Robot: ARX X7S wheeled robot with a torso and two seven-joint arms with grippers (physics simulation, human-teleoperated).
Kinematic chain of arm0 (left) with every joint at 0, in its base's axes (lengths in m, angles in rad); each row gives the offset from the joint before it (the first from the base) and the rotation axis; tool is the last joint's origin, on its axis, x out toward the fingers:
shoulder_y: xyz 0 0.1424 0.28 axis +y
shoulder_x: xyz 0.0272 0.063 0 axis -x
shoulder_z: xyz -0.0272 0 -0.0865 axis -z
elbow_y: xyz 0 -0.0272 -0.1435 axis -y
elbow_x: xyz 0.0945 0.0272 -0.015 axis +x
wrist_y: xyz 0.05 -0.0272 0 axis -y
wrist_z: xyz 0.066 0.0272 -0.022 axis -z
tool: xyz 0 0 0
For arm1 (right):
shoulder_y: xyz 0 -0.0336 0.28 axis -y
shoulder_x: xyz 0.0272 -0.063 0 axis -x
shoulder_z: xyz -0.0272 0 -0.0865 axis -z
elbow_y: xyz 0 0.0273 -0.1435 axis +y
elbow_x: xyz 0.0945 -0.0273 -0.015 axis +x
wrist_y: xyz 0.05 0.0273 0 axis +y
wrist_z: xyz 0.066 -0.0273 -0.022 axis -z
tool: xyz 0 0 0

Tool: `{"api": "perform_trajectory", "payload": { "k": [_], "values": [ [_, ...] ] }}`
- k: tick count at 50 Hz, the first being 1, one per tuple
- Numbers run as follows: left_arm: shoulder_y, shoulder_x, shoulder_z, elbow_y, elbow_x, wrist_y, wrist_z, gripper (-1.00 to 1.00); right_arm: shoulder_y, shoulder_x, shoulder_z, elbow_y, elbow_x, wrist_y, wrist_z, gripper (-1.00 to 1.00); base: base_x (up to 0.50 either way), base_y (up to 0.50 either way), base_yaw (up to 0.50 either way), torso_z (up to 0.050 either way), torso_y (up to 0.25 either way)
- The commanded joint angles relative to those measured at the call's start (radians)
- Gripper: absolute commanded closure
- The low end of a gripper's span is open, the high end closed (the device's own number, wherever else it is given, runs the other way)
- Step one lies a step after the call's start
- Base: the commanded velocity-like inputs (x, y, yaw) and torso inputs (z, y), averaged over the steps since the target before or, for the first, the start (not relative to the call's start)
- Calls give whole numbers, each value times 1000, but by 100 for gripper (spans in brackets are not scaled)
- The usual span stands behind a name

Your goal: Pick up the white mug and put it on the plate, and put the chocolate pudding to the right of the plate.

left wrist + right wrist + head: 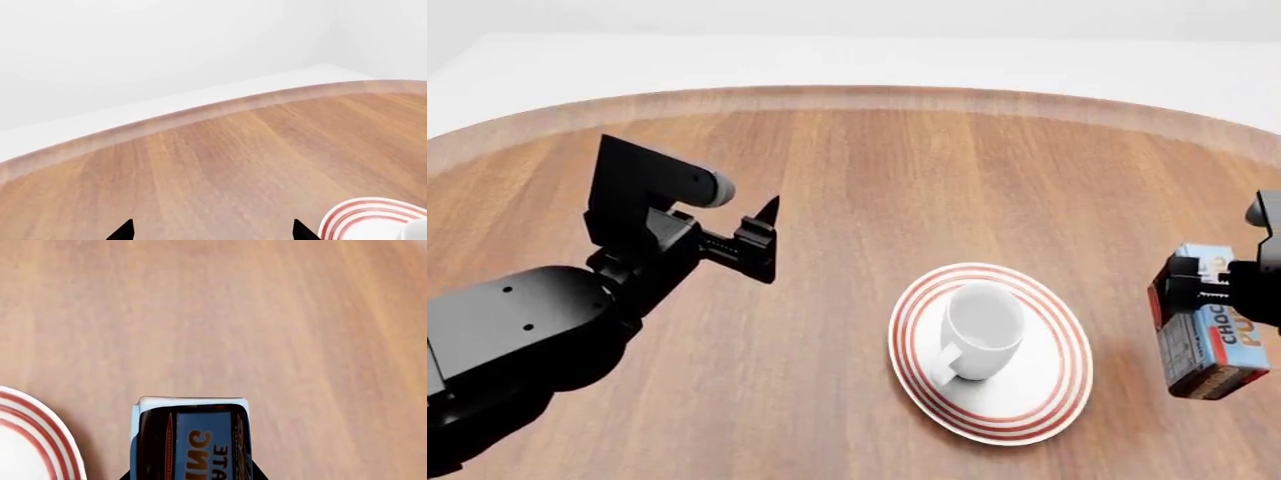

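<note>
The mug already sits on the plate. The right gripper pinches the pudding box, held on the plate's right side, clear of the rim, long axis pointing down at bare table. The left gripper, jaws spread and empty, hovers well left.

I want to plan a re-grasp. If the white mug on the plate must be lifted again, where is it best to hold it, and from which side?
Probably by the rim, from above. The white mug stands upright on the plate with its mouth open upward. One finger could go inside and one outside on the wall opposite the handle, which points toward the robot and slightly to its left.
</note>
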Motion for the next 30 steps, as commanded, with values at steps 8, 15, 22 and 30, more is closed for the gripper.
{"api": "perform_trajectory", "payload": {
  "k": [8,15,22,30],
  "values": [
    [5,23,-28,-5,13,9,17,-100,-35,-52,20,71,-50,-64,-65,100,0,0,0,0,0],
    [5,27,-27,-8,16,8,18,-100,-39,-69,14,110,-63,-86,-80,100,0,0,0,0,0],
    [8,30,-27,-12,17,9,19,-100,-46,-64,14,95,-63,-83,-73,-100,0,0,0,0,0],
    [10,29,-27,-10,17,7,18,-100,-48,-76,11,118,-72,-95,-79,-100,0,0,0,0,0]
  ]
}}
